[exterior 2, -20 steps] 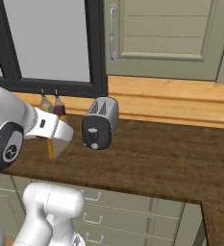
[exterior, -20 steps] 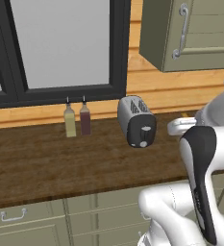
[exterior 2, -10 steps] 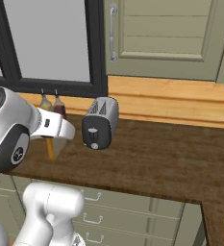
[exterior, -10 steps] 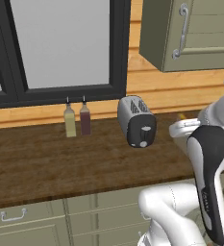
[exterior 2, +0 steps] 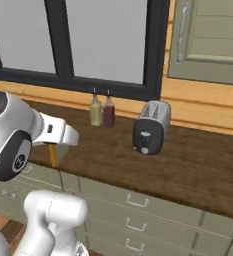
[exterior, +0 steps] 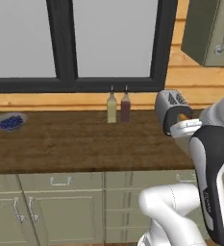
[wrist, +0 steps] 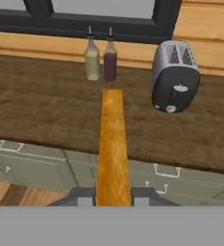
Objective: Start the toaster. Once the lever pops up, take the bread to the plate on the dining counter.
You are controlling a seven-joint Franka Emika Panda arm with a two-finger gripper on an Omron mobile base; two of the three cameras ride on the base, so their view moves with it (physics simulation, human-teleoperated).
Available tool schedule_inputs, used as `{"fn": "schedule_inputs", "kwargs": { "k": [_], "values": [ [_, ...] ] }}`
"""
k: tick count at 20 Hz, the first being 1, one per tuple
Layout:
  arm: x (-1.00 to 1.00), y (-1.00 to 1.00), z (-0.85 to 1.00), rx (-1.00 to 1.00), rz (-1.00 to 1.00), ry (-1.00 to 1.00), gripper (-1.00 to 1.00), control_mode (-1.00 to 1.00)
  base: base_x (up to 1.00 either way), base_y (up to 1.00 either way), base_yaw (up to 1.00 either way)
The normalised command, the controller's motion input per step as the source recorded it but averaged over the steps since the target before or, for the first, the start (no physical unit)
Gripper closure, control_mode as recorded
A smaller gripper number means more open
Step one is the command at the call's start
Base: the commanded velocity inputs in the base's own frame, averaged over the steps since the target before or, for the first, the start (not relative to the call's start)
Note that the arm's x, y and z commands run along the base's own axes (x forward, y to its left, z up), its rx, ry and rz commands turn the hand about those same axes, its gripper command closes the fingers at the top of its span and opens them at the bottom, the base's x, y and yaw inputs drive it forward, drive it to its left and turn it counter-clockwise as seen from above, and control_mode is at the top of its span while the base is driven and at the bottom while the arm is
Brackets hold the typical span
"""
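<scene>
The hand (wrist: 113,199) grips the bread (wrist: 113,144) by its edge, in the air in front of the counter (wrist: 46,105), away from the toaster (wrist: 175,81). A bump could shake the bread loose.

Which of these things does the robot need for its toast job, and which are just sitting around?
Part of the job:
- toaster, standing on the worktop
- bread, seen edge-on, clamped in the gripper

Just lying about:
- yellowish bottle and dark red bottle, side by side under the window
- small dish with something blue in it, at the worktop's far left
</scene>
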Motion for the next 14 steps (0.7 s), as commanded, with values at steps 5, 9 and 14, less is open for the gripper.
{"fn": "schedule_inputs", "kwargs": {
  "k": [5,9,14],
  "values": [
    [0.00,0.00,0.00,0.00,0.00,0.00,1.00,1.00,-0.37,0.61,0.87],
    [0.00,0.00,0.00,0.00,0.00,0.00,1.00,1.00,-0.31,0.31,0.99],
    [0.00,0.00,0.00,0.00,0.00,0.00,1.00,1.00,-0.10,0.01,1.00]
  ]
}}
